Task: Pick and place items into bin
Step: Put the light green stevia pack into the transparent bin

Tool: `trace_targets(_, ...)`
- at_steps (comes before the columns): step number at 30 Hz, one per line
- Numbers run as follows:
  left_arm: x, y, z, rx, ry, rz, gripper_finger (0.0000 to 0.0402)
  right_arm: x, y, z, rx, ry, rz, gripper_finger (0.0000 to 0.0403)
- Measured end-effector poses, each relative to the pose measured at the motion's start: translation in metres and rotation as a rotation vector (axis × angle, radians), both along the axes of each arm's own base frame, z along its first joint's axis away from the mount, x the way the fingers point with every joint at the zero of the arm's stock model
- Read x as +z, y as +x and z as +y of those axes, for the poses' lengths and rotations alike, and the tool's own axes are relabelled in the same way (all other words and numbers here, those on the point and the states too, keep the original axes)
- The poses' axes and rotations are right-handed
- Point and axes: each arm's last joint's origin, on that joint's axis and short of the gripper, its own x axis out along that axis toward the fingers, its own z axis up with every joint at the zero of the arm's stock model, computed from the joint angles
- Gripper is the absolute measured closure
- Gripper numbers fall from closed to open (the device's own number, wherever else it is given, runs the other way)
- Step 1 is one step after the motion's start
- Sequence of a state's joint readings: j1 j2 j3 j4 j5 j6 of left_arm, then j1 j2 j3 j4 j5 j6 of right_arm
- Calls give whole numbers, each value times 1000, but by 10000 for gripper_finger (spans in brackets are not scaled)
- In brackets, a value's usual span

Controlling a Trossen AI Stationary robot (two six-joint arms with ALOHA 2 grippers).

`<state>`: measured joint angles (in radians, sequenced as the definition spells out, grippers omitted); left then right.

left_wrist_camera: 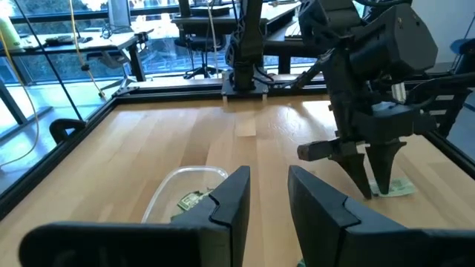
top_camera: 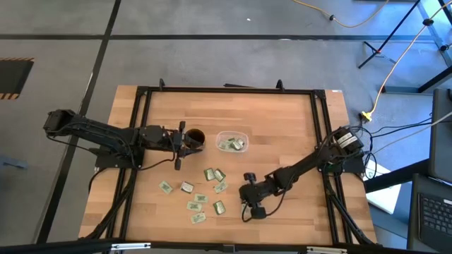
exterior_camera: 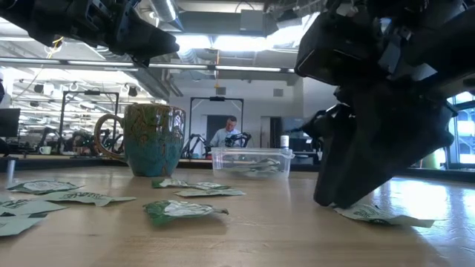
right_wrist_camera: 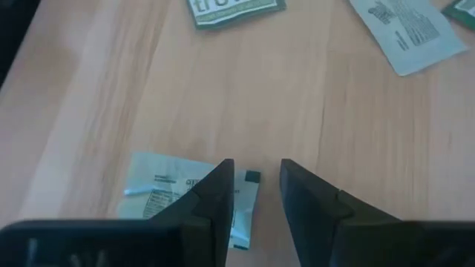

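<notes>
Several small pale green and white packets (top_camera: 200,198) lie flat on the wooden table. A few more sit inside the clear bin (top_camera: 244,134), which also shows in the low view (exterior_camera: 223,162). My right gripper (top_camera: 248,185) points down at the table, open. Its fingertips (right_wrist_camera: 256,194) stand over the end of one packet (right_wrist_camera: 167,185), which also shows in the low view (exterior_camera: 378,216). My left gripper (top_camera: 185,143) hovers open beside the brown mug (top_camera: 195,135), holding nothing, with the bin (left_wrist_camera: 171,185) just past its fingers. My right gripper comes at the packet from above, fingers pointing down. One finger (right_wrist_camera: 215,196) hides part of the packet, and the packet's end (right_wrist_camera: 249,196) shows in the gap. The packet lies flat on the table. I cannot tell whether the fingers touch it.
The mug (exterior_camera: 152,137) stands just left of the bin. A black frame (top_camera: 141,92) runs around the tabletop. Bare wood lies right of the bin and along the far edge. A person sits far back in the room (exterior_camera: 226,133).
</notes>
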<state>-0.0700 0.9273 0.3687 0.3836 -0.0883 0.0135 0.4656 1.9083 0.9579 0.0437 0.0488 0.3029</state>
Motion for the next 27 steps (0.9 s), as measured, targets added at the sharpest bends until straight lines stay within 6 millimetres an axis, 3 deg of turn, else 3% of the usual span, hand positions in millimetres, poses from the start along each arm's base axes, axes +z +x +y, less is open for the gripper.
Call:
trace_targets(19,0,0,0,0,0,0,313,-9,-11,8,-6,-100,70,395)
trace_targets(27,0,0,0,0,0,0,313,-8,-9,6,-65,-119,53,401)
